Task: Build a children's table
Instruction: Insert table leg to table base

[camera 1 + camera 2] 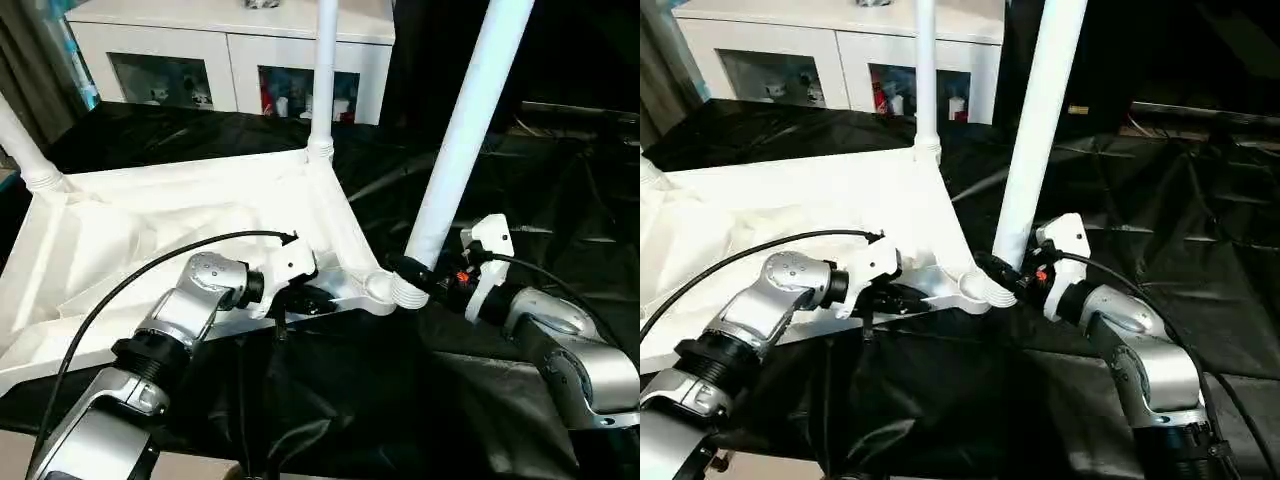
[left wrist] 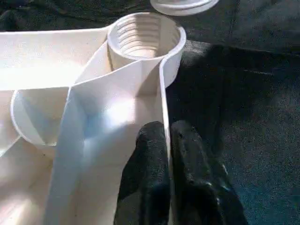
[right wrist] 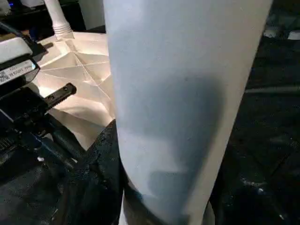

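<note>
The children's table lies upside down on the black cloth, its ribbed white top [image 1: 150, 230] facing up. One white leg [image 1: 322, 80] stands in the far corner socket. Another leg [image 1: 20, 140] rises at the left corner. My left gripper [image 1: 310, 298] is shut on the top's thin near rim [image 2: 164, 93], one black finger [image 2: 145, 173] on each side of the wall. Just beyond it the near-right socket [image 2: 143, 40] is threaded and empty. My right gripper [image 1: 425, 272] is shut on a third leg [image 1: 460, 130], tilted, with its ribbed end [image 1: 408, 292] just right of that socket.
A white cabinet [image 1: 230, 50] with glass doors stands behind the work table. Black cloth [image 1: 560, 200] covers the surface to the right and front. A black cable [image 1: 150, 270] arcs over my left forearm.
</note>
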`<state>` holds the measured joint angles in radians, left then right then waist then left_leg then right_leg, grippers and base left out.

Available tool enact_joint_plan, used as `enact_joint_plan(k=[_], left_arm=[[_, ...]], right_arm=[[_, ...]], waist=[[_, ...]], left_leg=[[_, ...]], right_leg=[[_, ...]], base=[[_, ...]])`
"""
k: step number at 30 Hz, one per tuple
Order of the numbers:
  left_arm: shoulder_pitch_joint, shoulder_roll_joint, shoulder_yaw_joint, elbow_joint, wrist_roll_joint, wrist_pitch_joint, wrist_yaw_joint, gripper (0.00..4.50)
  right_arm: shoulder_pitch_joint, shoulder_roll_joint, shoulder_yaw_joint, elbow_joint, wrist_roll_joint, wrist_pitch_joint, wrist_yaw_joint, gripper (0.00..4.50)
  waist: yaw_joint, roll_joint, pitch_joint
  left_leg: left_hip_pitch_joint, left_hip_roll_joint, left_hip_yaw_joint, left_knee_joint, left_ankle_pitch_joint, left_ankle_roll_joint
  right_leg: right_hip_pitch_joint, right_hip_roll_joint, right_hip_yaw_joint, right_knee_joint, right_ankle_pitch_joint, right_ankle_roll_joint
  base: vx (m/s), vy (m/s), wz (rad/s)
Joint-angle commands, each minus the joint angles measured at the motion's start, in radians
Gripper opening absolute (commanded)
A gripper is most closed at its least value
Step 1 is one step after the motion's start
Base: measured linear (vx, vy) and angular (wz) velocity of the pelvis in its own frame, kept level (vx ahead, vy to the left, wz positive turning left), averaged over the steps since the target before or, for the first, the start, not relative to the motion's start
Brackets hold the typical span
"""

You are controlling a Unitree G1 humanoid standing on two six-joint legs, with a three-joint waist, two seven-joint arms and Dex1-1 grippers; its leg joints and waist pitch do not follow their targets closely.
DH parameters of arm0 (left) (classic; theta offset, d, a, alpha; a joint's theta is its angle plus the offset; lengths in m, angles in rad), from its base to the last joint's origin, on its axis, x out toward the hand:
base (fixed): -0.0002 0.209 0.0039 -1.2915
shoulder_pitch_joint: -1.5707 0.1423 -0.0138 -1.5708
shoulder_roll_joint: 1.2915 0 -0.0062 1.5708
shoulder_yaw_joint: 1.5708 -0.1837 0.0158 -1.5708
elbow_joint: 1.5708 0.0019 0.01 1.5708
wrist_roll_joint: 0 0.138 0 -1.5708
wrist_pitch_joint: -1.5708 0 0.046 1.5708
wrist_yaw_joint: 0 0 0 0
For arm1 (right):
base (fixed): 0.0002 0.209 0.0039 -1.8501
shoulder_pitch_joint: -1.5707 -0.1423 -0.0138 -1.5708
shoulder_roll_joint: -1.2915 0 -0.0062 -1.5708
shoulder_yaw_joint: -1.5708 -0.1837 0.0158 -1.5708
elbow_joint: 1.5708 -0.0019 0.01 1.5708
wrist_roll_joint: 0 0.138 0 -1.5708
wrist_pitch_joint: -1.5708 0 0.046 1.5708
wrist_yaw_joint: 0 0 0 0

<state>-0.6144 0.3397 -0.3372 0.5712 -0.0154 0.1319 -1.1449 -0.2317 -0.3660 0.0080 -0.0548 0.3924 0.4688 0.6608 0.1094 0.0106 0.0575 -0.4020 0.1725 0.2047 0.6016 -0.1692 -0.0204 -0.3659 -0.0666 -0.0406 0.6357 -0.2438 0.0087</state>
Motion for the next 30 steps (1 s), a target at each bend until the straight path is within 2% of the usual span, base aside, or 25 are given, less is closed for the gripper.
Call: enact_joint_plan(k=[1, 2, 4, 6, 9, 10, 13, 19, 26, 30], left_arm=[[0.021, 0.007, -0.025, -0.003, 0.013, 0.012, -0.036, 0.04], [0.022, 0.008, -0.025, -0.005, 0.013, 0.013, -0.038, 0.04], [0.027, 0.009, -0.027, -0.013, 0.014, 0.014, -0.04, 0.04], [0.029, 0.01, -0.029, -0.018, 0.014, 0.015, -0.04, 0.0], [0.032, 0.011, -0.032, -0.024, 0.014, 0.016, -0.04, 0.0], [0.032, 0.011, -0.033, -0.025, 0.015, 0.014, -0.039, 0.0], [0.035, 0.011, -0.039, -0.029, 0.026, 0.002, -0.034, 0.0], [0.043, 0.019, -0.045, -0.05, 0.023, 0.002, -0.056, 0.0], [0.047, 0.029, -0.049, -0.066, 0.027, -0.009, -0.066, 0.0], [0.044, 0.028, -0.042, -0.064, 0.029, -0.01, -0.052, 0.0]], right_arm=[[-0.021, 0.0, 0.005, 0.011, -0.008, -0.01, -0.001, 1.92], [-0.028, 0.002, 0.007, 0.022, -0.011, -0.012, -0.002, 1.92], [-0.047, 0.011, 0.013, 0.056, -0.015, -0.017, 0.003, 1.92], [-0.061, 0.015, 0.024, 0.08, -0.021, -0.02, 0.01, 1.92], [-0.078, 0.023, 0.039, 0.108, -0.031, -0.025, 0.019, 1.92], [-0.083, 0.024, 0.043, 0.116, -0.032, -0.021, 0.022, 1.92], [-0.099, 0.023, 0.06, 0.141, -0.041, -0.008, 0.037, 1.92], [-0.137, 0.019, 0.092, 0.203, -0.064, -0.01, 0.057, 1.92], [-0.176, 0.026, 0.103, 0.27, -0.077, -0.013, 0.082, 1.91], [-0.195, 0.036, 0.099, 0.306, -0.058, 0.002, 0.103, 1.91]], waist=[[-0.003, -0.006, -0.067], [-0.004, -0.016, -0.067], [-0.003, -0.011, -0.065], [-0.003, -0.014, -0.065], [-0.003, -0.011, -0.067], [-0.003, -0.019, -0.067], [0.0, -0.016, -0.067], [-0.001, -0.019, -0.067], [-0.001, -0.021, -0.068], [-0.003, -0.023, -0.068]], left_leg=[[0.037, 0.07, -0.037, -0.074, -0.163, 0.007], [0.037, 0.07, -0.036, -0.074, -0.161, 0.009], [0.037, 0.07, -0.036, -0.074, -0.161, 0.011], [0.039, 0.071, -0.035, -0.074, -0.168, 0.007], [0.038, 0.071, -0.036, -0.075, -0.159, 0.004], [0.037, 0.07, -0.034, -0.074, -0.152, 0.008], [0.037, 0.07, -0.034, -0.073, -0.137, 0.017], [0.039, 0.071, -0.034, -0.074, -0.147, 0.01], [0.039, 0.071, -0.034, -0.074, -0.147, 0.005], [0.04, 0.071, -0.034, -0.074, -0.156, 0.002]], right_leg=[[0.02, -0.095, 0.045, -0.076, -0.034, -0.233], [0.021, -0.094, 0.045, -0.077, -0.034, -0.233], [0.018, -0.097, 0.045, -0.078, -0.059, -0.237], [0.018, -0.097, 0.045, -0.079, -0.078, -0.234], [0.018, -0.096, 0.045, -0.076, -0.063, -0.229], [0.019, -0.094, 0.045, -0.075, -0.048, -0.229], [0.019, -0.096, 0.044, -0.073, -0.039, -0.229], [0.018, -0.096, 0.045, -0.074, -0.052, -0.229], [0.019, -0.096, 0.044, -0.071, -0.034, -0.232], [0.018, -0.096, 0.044, -0.073, -0.05, -0.233]], base=[[0.0, 0.0, 0.0], [0.0, 0.0, 0.0], [0.0, 0.0, 0.0], [0.0, 0.0, 0.0], [0.0, 0.0, 0.0], [0.0, 0.0, 0.0], [0.0, 0.0, 0.0], [0.0, 0.0, 0.0], [0.0, 0.0, 0.0], [0.0, 0.0, 0.0]])
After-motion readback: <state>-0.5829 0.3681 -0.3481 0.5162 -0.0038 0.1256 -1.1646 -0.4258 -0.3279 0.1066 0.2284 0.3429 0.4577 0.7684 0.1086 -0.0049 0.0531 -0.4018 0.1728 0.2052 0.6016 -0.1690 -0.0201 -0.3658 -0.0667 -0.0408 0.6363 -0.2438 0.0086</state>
